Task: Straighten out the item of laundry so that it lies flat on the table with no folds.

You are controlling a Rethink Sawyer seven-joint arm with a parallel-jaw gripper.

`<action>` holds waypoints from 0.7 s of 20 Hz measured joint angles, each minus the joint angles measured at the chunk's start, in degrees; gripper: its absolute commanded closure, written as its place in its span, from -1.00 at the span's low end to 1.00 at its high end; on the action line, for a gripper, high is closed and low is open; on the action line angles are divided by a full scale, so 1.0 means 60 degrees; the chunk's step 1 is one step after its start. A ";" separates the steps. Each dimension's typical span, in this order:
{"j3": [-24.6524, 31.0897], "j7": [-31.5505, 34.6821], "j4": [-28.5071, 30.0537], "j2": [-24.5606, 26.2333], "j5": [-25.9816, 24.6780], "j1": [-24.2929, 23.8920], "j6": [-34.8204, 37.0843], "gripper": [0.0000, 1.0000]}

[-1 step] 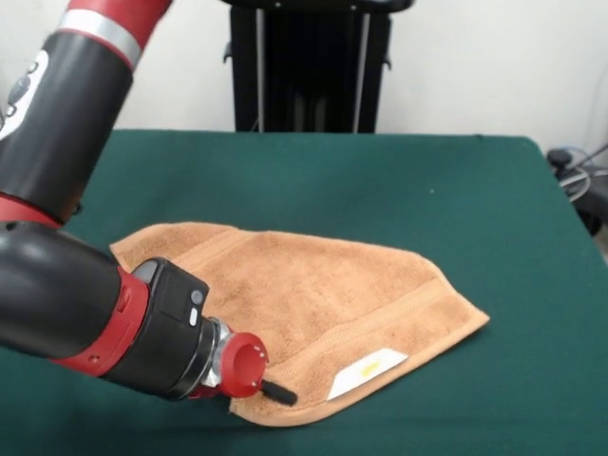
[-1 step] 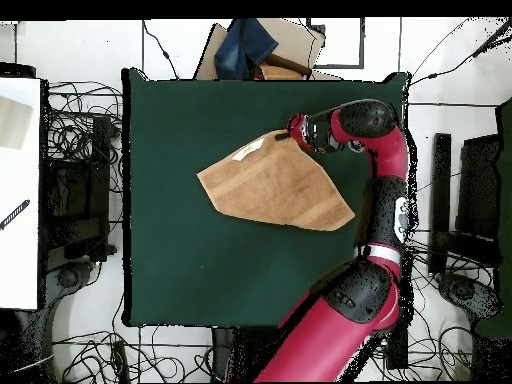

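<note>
Robotics lab: floor cables (image 2: 75, 140) everywhere.

Tangled cables (image 2: 80, 130) cover the floor, with a cardboard box (image 2: 290, 45) past the table's edge.

Table (image 2: 180, 270) mostly bare felt. In overhead view the towel (image 2: 275, 187) lies at centre-right, the only thing lying on it. Open room at 9 o'clock, 6 o'clock and 12 o'clock of towel, right out to the edges. At 3 o'clock the arm (image 2: 385, 190) runs along the table's edge and blocks that side. Gripper (image 2: 291, 132) and wrist sit low at towel's 1 o'clock corner, just beside the white label (image 2: 248, 150), so approach there is shut off.
</note>
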 measured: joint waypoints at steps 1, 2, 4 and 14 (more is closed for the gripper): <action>-0.0056 0.0000 0.0257 -0.0116 -0.0005 -0.0075 -0.0310 1.00; -0.0086 0.0000 0.0428 -0.0201 -0.0011 -0.0133 -0.0544 1.00; -0.0144 0.0000 0.0699 -0.0348 -0.0029 -0.0253 -0.1030 1.00; -0.0324 0.0000 0.0778 -0.0544 -0.0099 -0.0320 -0.1451 1.00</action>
